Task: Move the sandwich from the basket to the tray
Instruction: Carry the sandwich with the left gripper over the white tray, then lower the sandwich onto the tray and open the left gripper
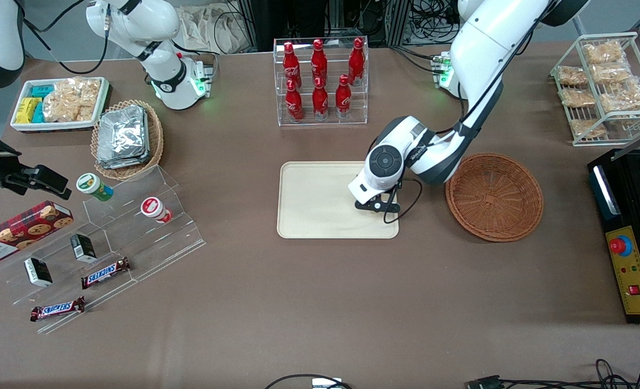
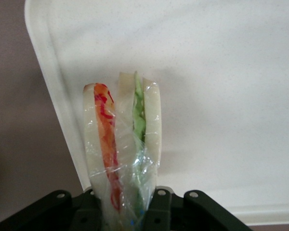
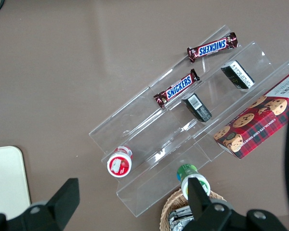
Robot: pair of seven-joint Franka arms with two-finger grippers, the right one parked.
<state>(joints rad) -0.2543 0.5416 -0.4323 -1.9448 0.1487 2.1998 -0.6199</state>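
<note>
Sandwich (image 2: 123,144), clear-wrapped with orange-red and green filling between pale bread, sits clamped between the fingers of the tool (image 2: 123,211), held over the cream tray (image 1: 309,200) near its rim at the end toward the working arm. In the front view the tool (image 1: 377,206) hangs low above that end of the tray, and the sandwich itself is hidden under the wrist. The reddish-brown basket (image 1: 494,195) lies just beside the tray, toward the working arm's end of the counter (image 1: 320,302), with nothing in it.

Farther from the front camera than the tray stands a clear rack of red Coca-Cola bottles (image 1: 320,73). Toward the parked arm's end, a clear stepped stand (image 1: 152,227) carries two Snickers bars (image 1: 105,272), two small dark boxes (image 1: 84,247) and two small tubs (image 1: 155,209). A Walkers cookie box (image 1: 20,231) lies beside it, near a tan basket of foil packets (image 1: 125,138) and a white dish of snacks (image 1: 60,102). A wire rack of bagged snacks (image 1: 604,81) stands at the working arm's end.
</note>
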